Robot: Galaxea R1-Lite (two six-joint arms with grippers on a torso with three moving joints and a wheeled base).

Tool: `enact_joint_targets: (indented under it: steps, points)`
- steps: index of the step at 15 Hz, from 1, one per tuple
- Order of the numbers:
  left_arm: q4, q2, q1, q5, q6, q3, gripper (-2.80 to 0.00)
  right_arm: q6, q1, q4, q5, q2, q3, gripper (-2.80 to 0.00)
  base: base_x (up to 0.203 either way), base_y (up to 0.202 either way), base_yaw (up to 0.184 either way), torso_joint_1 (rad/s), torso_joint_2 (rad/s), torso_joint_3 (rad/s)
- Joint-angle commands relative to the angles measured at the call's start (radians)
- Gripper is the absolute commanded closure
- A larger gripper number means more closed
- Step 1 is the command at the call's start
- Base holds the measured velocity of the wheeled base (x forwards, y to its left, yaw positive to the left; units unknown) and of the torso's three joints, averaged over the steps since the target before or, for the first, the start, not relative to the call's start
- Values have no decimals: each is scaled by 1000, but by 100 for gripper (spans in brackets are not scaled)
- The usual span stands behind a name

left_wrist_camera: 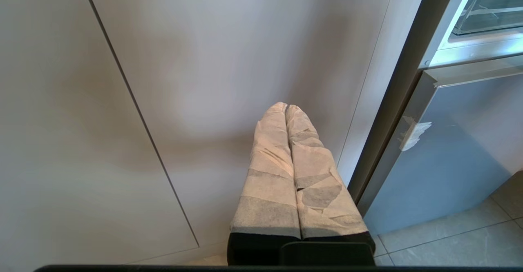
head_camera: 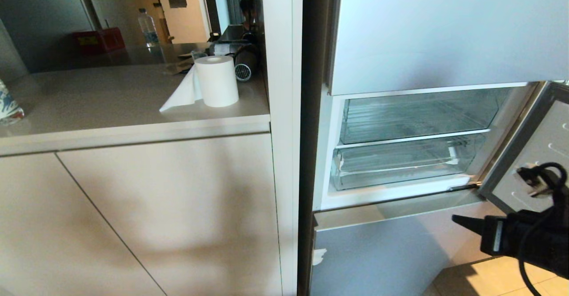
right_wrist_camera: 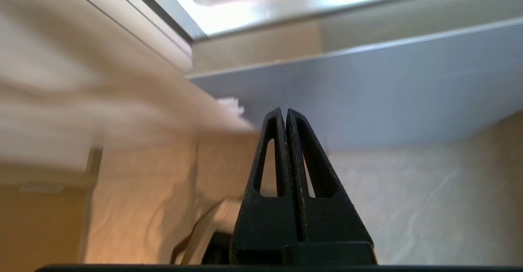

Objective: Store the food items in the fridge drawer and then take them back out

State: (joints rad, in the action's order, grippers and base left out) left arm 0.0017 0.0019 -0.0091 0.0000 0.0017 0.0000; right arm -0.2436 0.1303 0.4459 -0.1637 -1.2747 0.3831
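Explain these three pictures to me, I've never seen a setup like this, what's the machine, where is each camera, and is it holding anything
This is a two-armed robot on wheels, with a camera on its head and one behind each gripper. The head view looks at an open fridge compartment beside a kitchen counter. Inside are two clear bins; the lower, wider one is the fridge drawer, and it looks empty. On the counter stands a paper towel roll. The black right gripper reaches in low, in front of the fridge; its wrist view shows its fingers pressed together with nothing between them. The left gripper, its fingers wrapped in pale tape, is also shut and empty, pointing at a cabinet door. No food is visible anywhere.
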Motion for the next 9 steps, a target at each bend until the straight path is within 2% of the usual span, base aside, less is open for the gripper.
enact_joint_targets:
  steps: [1, 6, 9]
  points:
    - [0, 1, 0, 0, 0, 0, 0, 32, -15, -33, 33, 371, -92, 0, 0, 0, 0, 0, 0, 0]
    - [0, 1, 0, 0, 0, 0, 0, 175, -68, -188, 122, 921, -318, 0, 0, 0, 0, 0, 0, 0]
    - [0, 1, 0, 0, 0, 0, 0, 213, -101, -350, 106, 1166, -364, 0, 0, 0, 0, 0, 0, 0]
